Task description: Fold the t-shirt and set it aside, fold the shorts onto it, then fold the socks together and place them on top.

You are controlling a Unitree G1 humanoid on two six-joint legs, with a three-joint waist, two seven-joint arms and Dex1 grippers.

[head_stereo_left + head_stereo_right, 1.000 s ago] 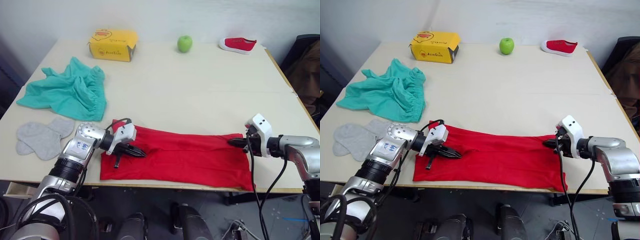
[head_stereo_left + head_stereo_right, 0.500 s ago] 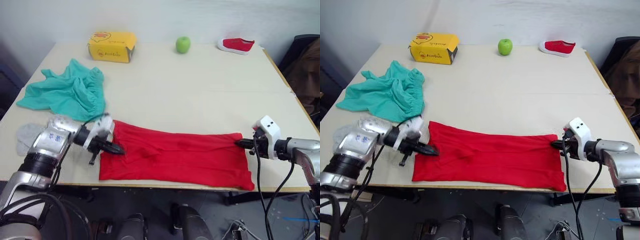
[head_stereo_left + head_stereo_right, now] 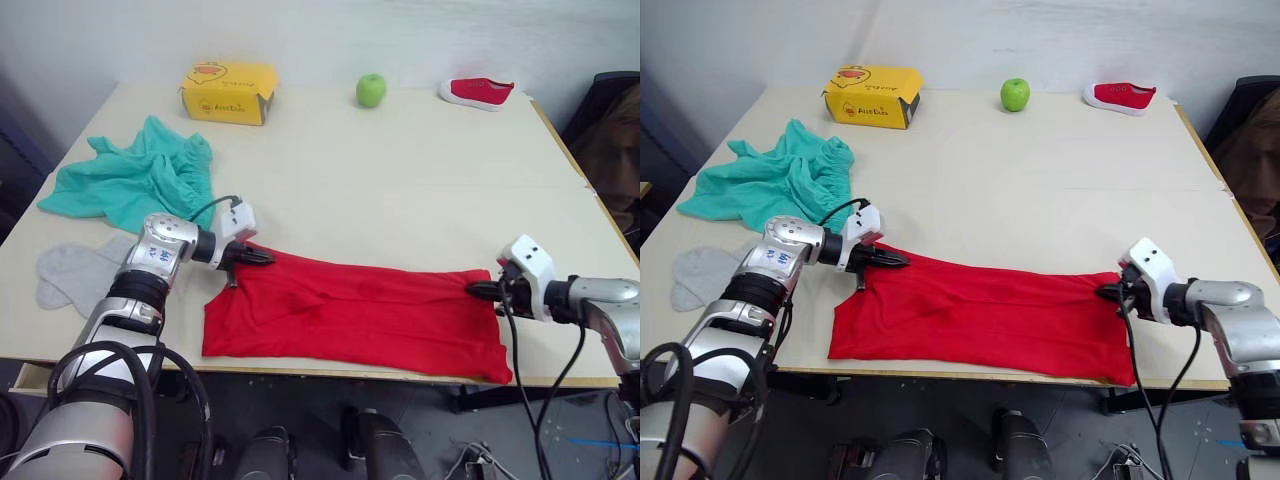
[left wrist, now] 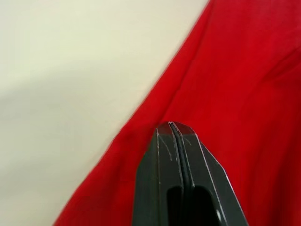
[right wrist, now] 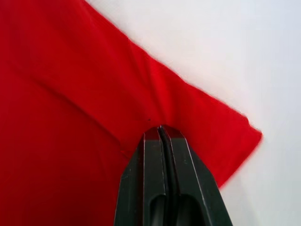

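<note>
While the plain bright red fabric t-shirt (image 3: 360, 312) lay spread as a long folded band along the near edge of the pale wooden table (image 3: 400, 180), both grippers sat at its far corners. The left gripper (image 3: 262, 257) rested at the band's far-left corner, its two black fingers pressed together with the tips on the red cloth — whether fabric was pinched between them could not be told. The right gripper (image 3: 477, 290) rested at the far-right corner, fingers likewise pressed together against the cloth, and again no pinch could be confirmed.

The teal-green soft fabric shorts (image 3: 135, 180) with a gathered elastic waistband lay crumpled at the table's left side, well apart from the t-shirt. The pair of light grey short socks (image 3: 75, 272) lay flat near the left front edge, just in front of the shorts and beside the left arm.

Along the far edge stood a yellow cardboard box (image 3: 228, 92), a green apple (image 3: 371, 90) and a small red shoe with a white sole (image 3: 478, 92) — all well clear of the garments.
</note>
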